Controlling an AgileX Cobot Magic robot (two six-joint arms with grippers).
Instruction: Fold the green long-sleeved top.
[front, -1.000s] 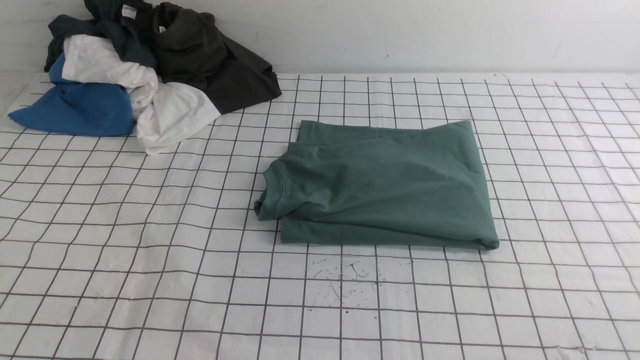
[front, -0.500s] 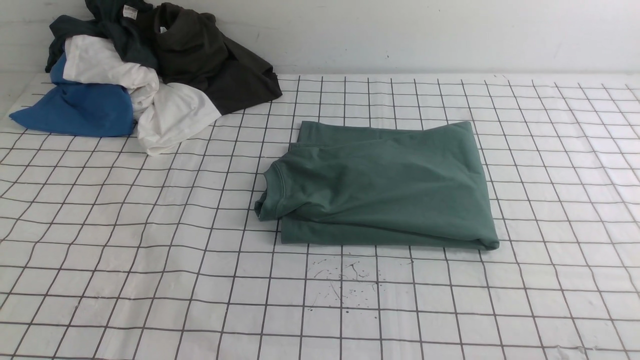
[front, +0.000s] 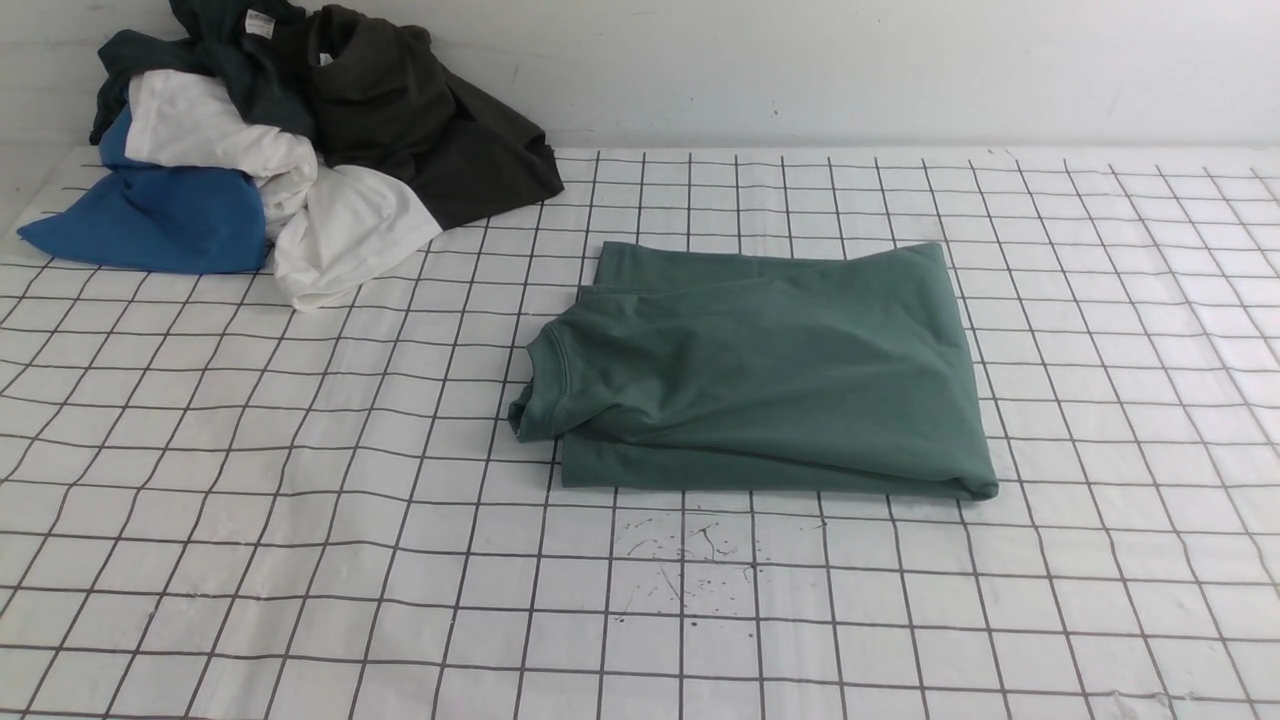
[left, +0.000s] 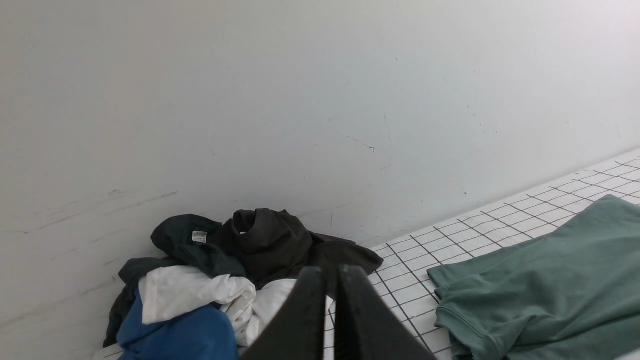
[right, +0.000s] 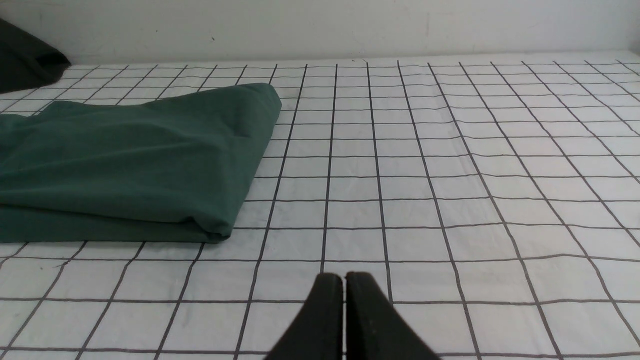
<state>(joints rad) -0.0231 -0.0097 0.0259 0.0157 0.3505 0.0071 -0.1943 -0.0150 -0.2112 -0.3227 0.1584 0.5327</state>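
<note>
1. On the counter (front: 200, 560), near the middle and a bit to the right, lay the green top (front: 770, 370). It was folded into a thick, neat block, with its neck band at the left end and no sleeves sticking out.
2. Far off at the back left corner sat a pile of other clothes (front: 290, 140), blue, white and dark ones. The pile was well apart from the green top and did not touch it.
3. Neither arm showed in the front view. The left fingers (left: 328, 320) were shut tight together with nothing between them. They pointed toward the pile and the wall (left: 300, 100), with the green top off to one side.
4. The right fingers (right: 344, 315) were shut too and held nothing. They were above bare counter, near the top's folded corner but not touching it.
5. My guess was that the folding was done, or almost done. The top looked like a tidy block, and both arms were pulled back.
6. Some soft bumps and a loose edge showed along the front of the block. If one more move was needed, it would call for a gentle press to flatten the cloth, or for opening the fingers first to pinch an edge.
7. Pushing too hard could slide the whole block and spoil the fold.
</note>
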